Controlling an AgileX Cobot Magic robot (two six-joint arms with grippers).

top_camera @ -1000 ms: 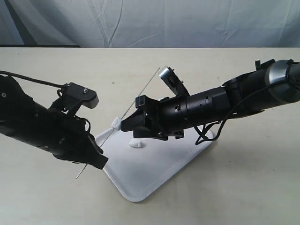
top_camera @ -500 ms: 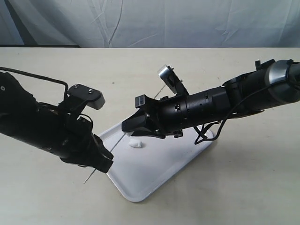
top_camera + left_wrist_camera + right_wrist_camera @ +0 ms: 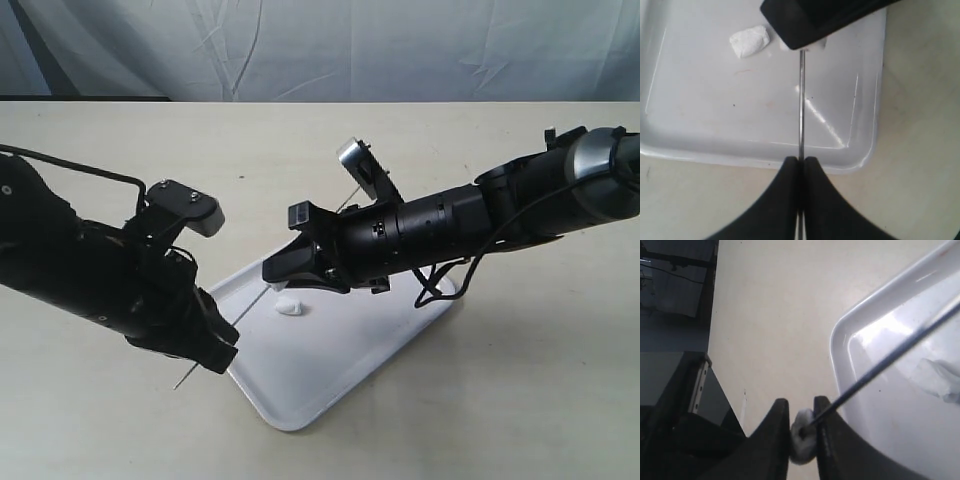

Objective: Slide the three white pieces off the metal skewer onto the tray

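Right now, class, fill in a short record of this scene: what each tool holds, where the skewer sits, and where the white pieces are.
left tool: shut on the metal skewer, close to one end
right tool: shut on the pinched white piece, which is threaded on the skewer
skewer: held above the tray, running from one tool to the other
loose white piece: lying on the tray, apart from the skewer
third piece: cannot be made out clearly
tray: flat on the table
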